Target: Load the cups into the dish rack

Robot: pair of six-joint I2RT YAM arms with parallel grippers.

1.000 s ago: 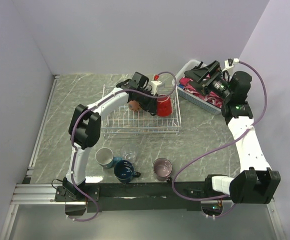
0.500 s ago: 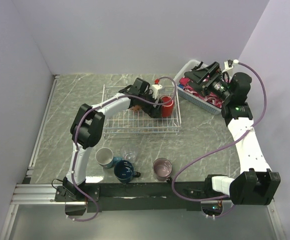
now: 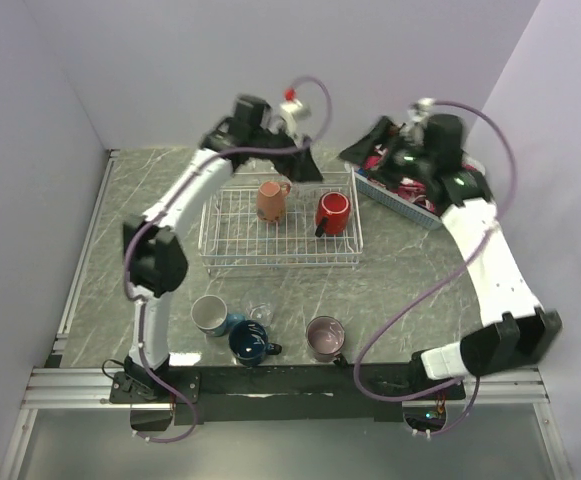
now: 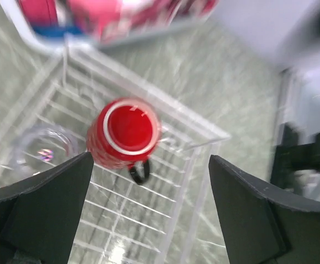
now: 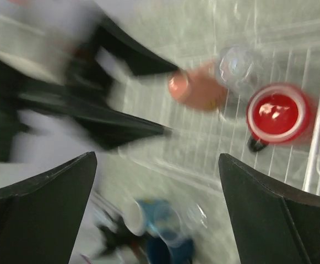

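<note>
Letting go is what has just happened. A second ago the left gripper [image 3: 306,163] was clamped on the red mug [image 3: 332,212] over the rack [image 3: 280,263]. Now its jaws stand wide apart with nothing between them, and the arm has lifted up and toward the far side. The red mug stands at the rack's right end, handle to the near side, just right of the salmon mug [image 3: 269,200]. Whether it sits mouth-up or inverted I cannot tell. The wrist views also show a clear glass [image 4: 41,151] in the rack close by those two.

The right gripper [image 3: 370,150] has swung left from over the cloth basket [image 3: 422,216] and hangs above the rack's far right corner, fully spread and empty.

By my reading, three cups are loaded and four are left. The teal mug [image 3: 208,314], navy mug [image 3: 250,342], mauve mug [image 3: 325,338] and a second glass [image 3: 260,313] wait on the table [image 3: 420,290] near the arm bases, so either free gripper could fetch one.

No brand, label or writing can be read anywhere.
</note>
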